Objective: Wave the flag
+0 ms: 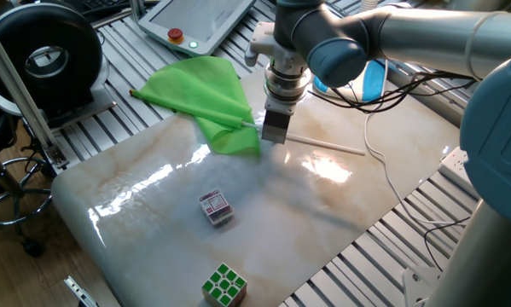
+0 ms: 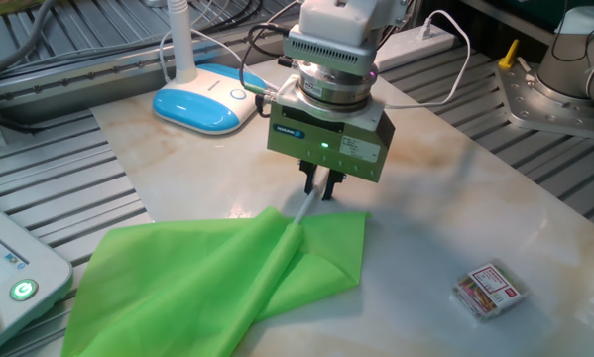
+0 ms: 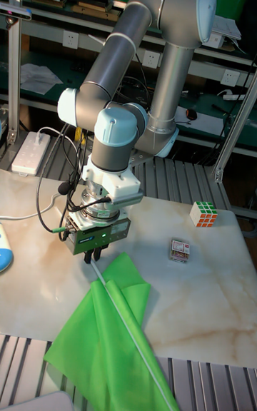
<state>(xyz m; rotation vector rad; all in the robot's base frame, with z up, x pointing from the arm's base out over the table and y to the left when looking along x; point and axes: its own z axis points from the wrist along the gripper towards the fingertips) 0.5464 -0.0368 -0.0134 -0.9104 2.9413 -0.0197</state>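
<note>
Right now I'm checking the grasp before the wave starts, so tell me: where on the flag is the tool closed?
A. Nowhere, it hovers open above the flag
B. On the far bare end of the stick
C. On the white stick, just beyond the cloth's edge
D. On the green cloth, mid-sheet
C. The tool has its fingers pinched on the white stick right beside the edge of the green cloth of the flag.

Flag [image 2: 207, 283]: lime-green thin cloth, crumpled and folded, lying flat on the marble worktop [image 1: 323, 205] and spilling over its edge; its thin white stick [image 1: 323, 143] rests on the worktop, extending out from the cloth.
</note>
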